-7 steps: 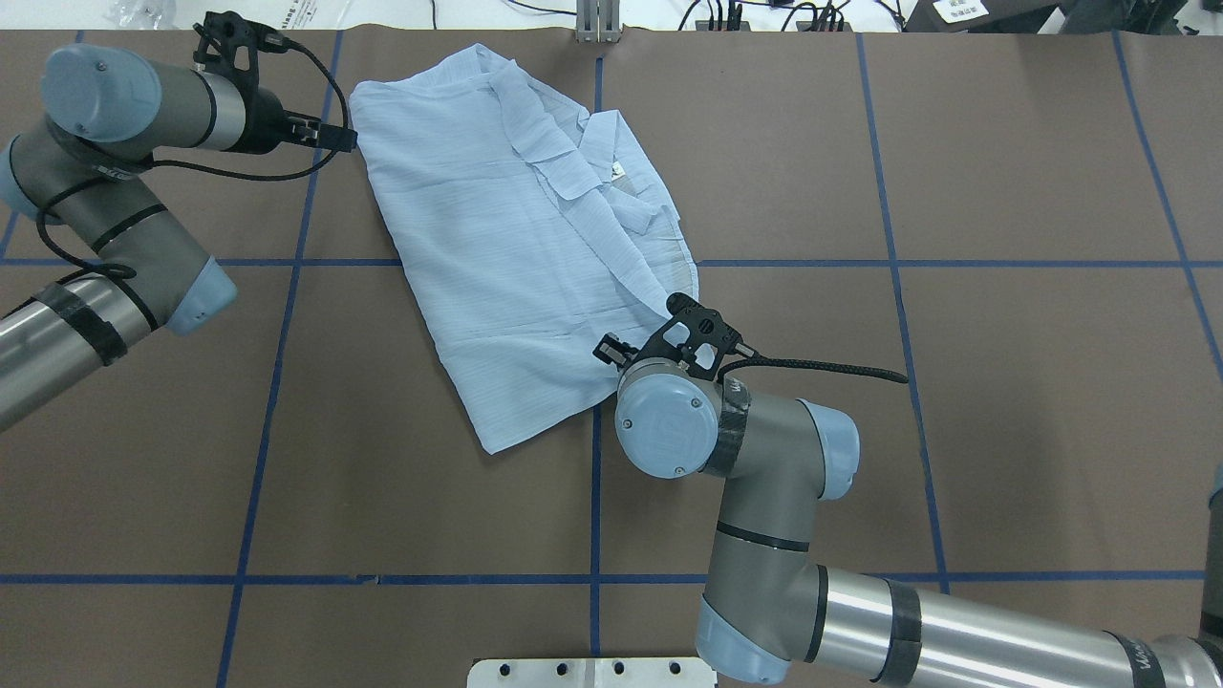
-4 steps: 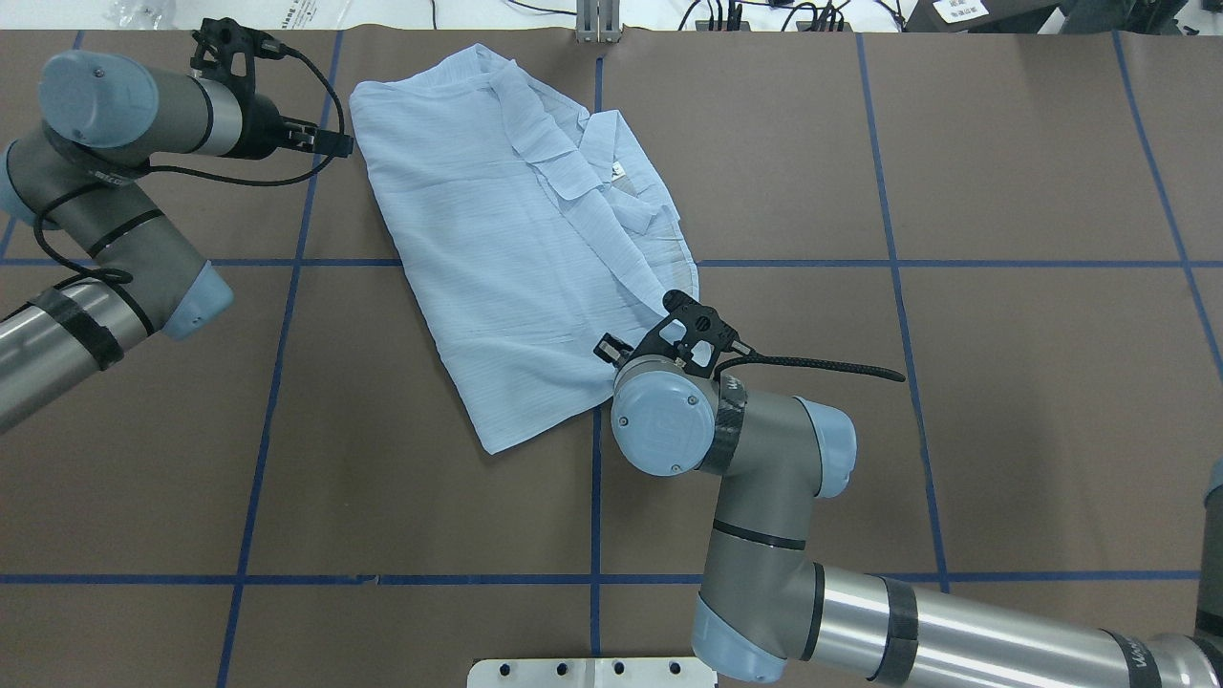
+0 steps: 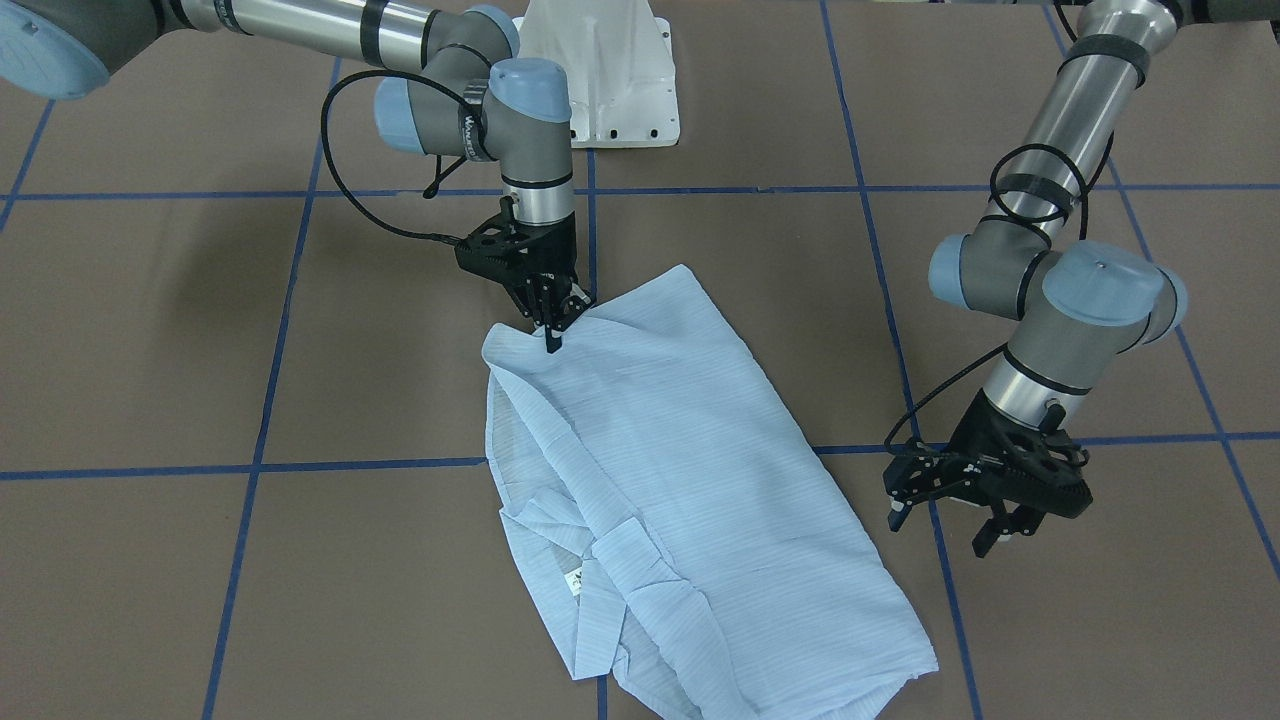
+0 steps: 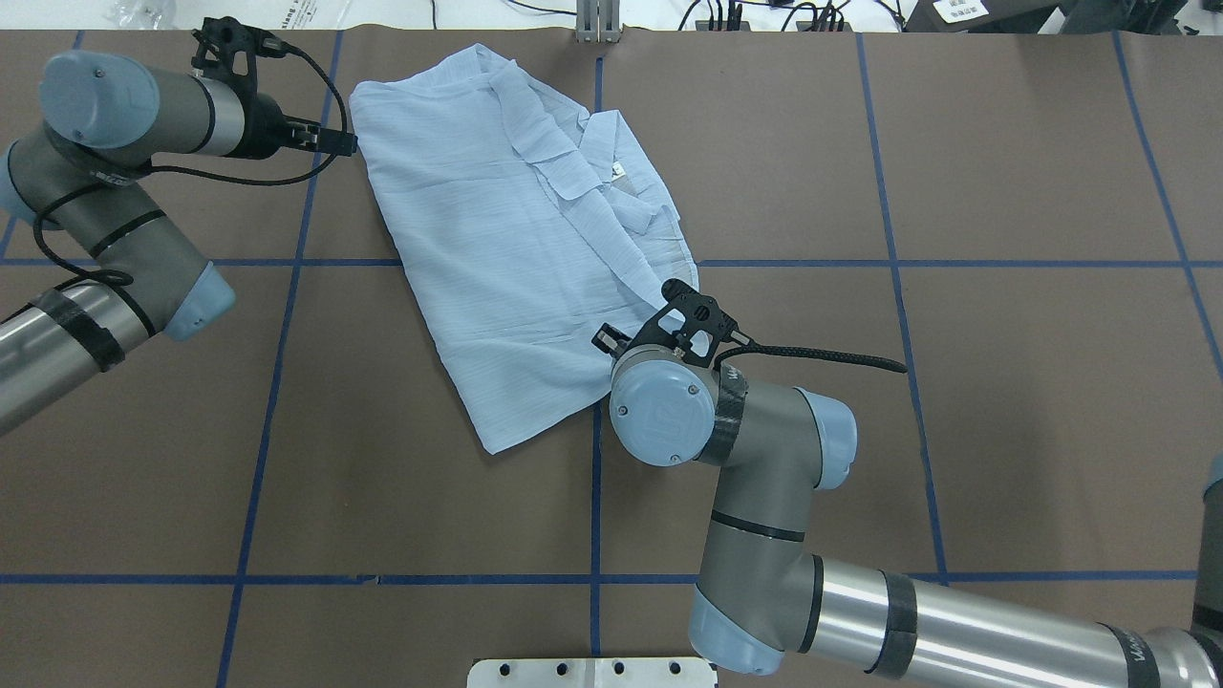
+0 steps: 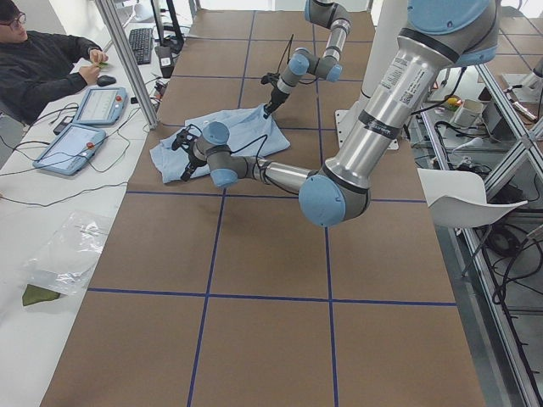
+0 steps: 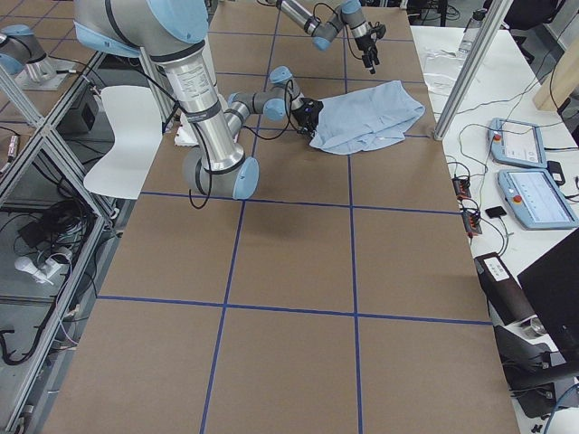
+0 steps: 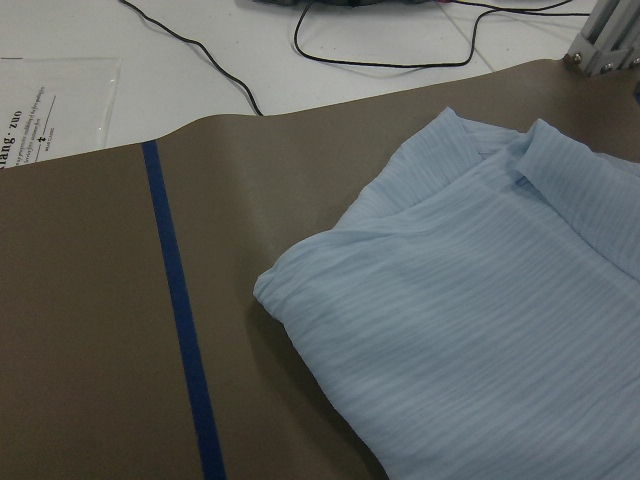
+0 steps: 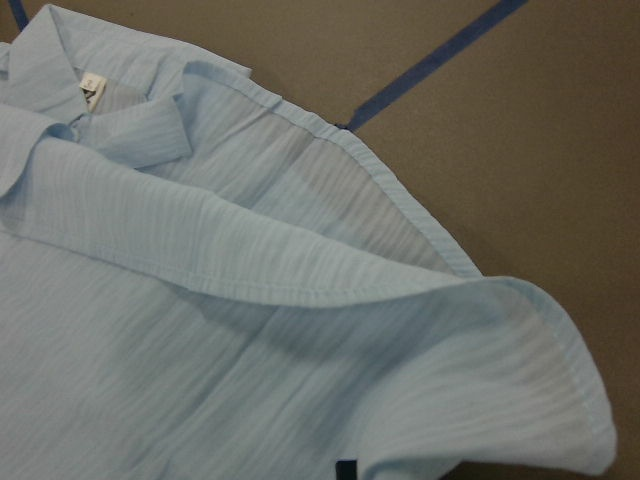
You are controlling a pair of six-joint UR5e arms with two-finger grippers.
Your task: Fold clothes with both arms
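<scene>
Front-facing view: The right gripper (image 3: pixel 552 328) is clamped on a raised near corner of the light-blue shirt (image 3: pixel 690 470). The shirt lies partly folded mid-table. The left gripper (image 3: pixel 945 522) hovers with fingers spread, just beside the shirt's far left corner and touching nothing.
Overhead view: One arm has its hold and the other has not, so a two-handed fold has not yet begun. The next move likely calls for the right gripper to open and let go of its corner. The shirt lies aslant, with its neck label (image 4: pixel 618 172) toward the far edge. The right wrist hides its own fingers here.
Left wrist view: The shirt's far corner lies flat. No fingers show.
Right wrist view: The stitched hem (image 8: pixel 480 300) curls up off the surface. Cloth this thin may sag or slip if lifted unevenly.
Left-end view: The brown table (image 5: pixel 254 339) is ruled into squares by blue tape lines (image 5: pixel 208 292). A seated person (image 5: pixel 42 59) works at a white bench by two control tablets (image 5: pixel 72 144).
Right-end view: Aluminium posts (image 6: pixel 466 72) and loose cables (image 6: pixel 466 194) edge the workspace.
</scene>
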